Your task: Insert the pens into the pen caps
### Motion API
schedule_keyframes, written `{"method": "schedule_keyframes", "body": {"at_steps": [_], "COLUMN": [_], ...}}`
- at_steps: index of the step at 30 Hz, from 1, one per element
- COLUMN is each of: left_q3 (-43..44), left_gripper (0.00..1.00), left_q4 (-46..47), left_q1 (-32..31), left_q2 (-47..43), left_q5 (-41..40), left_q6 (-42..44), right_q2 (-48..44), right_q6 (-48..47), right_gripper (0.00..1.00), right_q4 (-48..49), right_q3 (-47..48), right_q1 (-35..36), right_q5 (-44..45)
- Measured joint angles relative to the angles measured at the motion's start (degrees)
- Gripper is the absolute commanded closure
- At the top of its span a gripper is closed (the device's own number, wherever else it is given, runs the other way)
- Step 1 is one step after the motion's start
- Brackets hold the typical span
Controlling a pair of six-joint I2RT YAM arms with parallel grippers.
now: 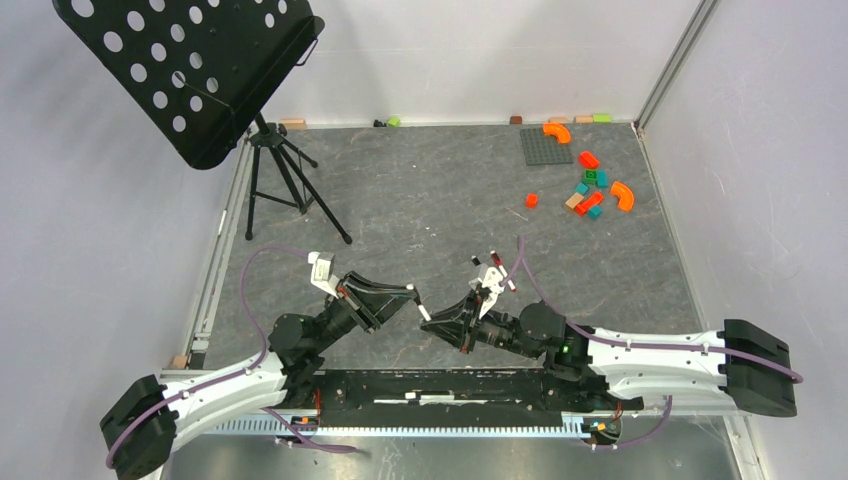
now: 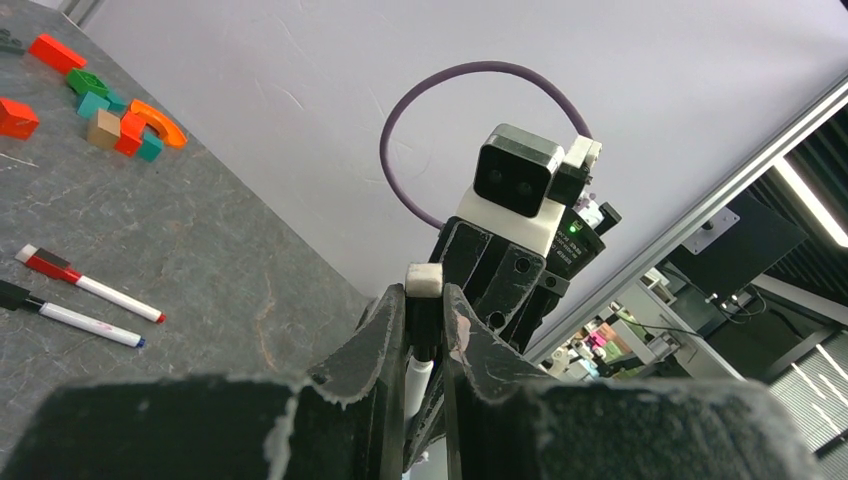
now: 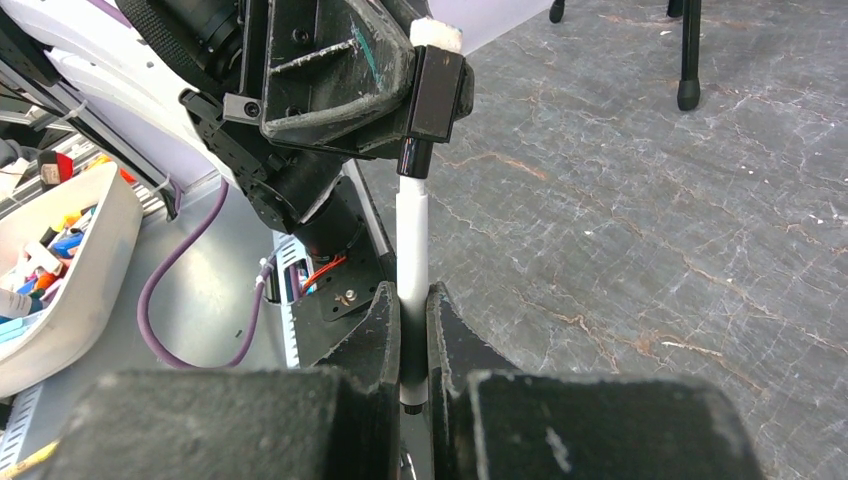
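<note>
Grey table (image 1: 420,200): over its middle, a bit toward 6 o'clock, the left gripper (image 2: 424,300) clamps the black pen cap (image 3: 437,95). The right gripper (image 3: 413,305) pinches the white pen (image 3: 412,240), its tip at the cap's mouth.

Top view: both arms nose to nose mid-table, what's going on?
The left gripper is clamped on a black cap with a white tip. The right gripper is clamped on a white-barrelled pen. They hold the two in line above the table, with the pen's dark end at the cap's mouth. Whether it is fully seated cannot be told. A red-ended pen and a black-ended pen lie on the table, untouched.
</note>
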Motion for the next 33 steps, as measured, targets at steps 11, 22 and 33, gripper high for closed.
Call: {"method": "schedule_keyframes", "body": {"at_steps": [11,22,33], "left_q3": [0.00,0.02,2.60], "left_gripper": [0.98,0.98,0.98], "left_q4": [-1.27,-6.73,-15.28], "left_q1": [0.04,0.31,0.81], "left_q2": [-0.44,-3.61,-2.95], "left_q5": [-1.20,-2.99,-9.73], "left_q6": [0.26,1.46,2.14], "right_q2": [0.00,1.75,7.96], "right_q6": [-0.13,-1.18,-3.63], "right_gripper": [1.00,1.00,1.00], "right_q4": [-4.76,-11.34,-21.07], "right_q3": [2.38,6.10,13.60], "right_q1": [0.11,0.20,0.20], "right_q5": [1.81,4.07,12.92]}}
